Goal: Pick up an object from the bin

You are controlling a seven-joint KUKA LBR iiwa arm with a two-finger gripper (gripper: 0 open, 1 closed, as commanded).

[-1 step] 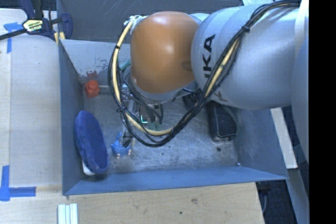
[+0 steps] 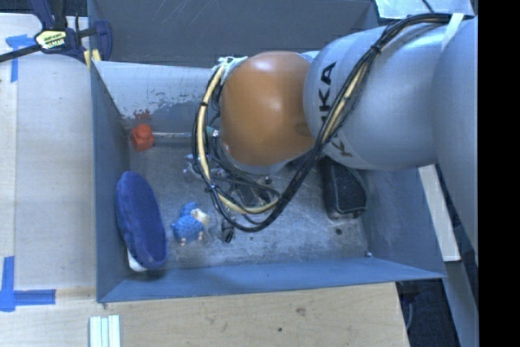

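Near the left wall of the bin (image 2: 244, 279) lies a blue oval pad (image 2: 140, 217), probably soft and light. Just right of it sits a small blue-and-yellow toy (image 2: 188, 225), likely light and stiff, best pinched across its middle. The gripper (image 2: 240, 193) hangs just right of the toy and a little farther in, under the orange cover (image 2: 260, 106); open or closed, I cannot tell. At the far left rests a small orange piece (image 2: 143, 136)

Robotics lab; KUKA arm (image 2: 390, 93) over grey bin (image 2: 244, 20)

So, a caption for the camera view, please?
Robot arm reaching into the grey bin, near a small blue toy.
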